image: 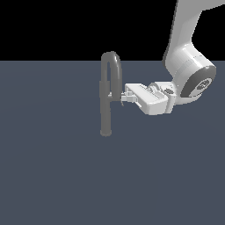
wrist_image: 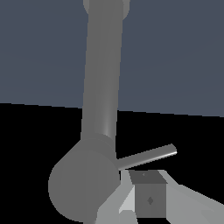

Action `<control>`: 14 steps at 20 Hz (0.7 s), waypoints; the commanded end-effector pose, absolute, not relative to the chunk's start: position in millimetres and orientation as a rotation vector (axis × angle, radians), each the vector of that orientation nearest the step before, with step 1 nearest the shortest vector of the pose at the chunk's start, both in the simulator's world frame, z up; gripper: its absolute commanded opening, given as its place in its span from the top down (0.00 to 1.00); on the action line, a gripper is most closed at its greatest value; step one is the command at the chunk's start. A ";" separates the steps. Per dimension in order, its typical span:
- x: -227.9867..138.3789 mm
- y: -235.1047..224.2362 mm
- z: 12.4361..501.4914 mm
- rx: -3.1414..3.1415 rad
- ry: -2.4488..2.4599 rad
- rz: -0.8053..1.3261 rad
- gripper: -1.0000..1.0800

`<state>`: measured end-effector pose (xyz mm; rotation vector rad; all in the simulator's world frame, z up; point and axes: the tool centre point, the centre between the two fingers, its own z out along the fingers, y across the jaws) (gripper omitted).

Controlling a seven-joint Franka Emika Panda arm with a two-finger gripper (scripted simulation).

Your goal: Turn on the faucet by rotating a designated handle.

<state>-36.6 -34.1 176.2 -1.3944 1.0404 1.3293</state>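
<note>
The faucet [image: 106, 99] is a slim grey upright pipe with an arched top, standing on the dark floor in the exterior view. It fills the wrist view as a thick grey pipe [wrist_image: 103, 87]. The handle [wrist_image: 148, 156] is a thin pale bar sticking sideways out of the pipe's rounded joint. In the exterior view it shows only as a short stub [image: 117, 100] on the pipe's right side. My gripper [image: 124, 97] reaches in level from the exterior view's right, its tips right at the stub. Its fingers [wrist_image: 149, 199] sit close together beside the bar, shut, holding nothing.
The white arm [image: 186, 66] comes down from the upper right of the exterior view. The dark blue-grey floor [image: 110, 184] spreads flat around the faucet's base.
</note>
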 end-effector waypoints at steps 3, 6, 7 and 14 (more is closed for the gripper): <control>-30.4 -31.5 148.1 -1.379 1.074 1.340 1.00; -27.7 -30.3 133.6 -1.370 1.089 1.349 1.00; -26.8 -29.9 128.8 -1.367 1.093 1.353 1.00; -24.2 -33.7 153.9 -1.378 1.048 1.360 1.00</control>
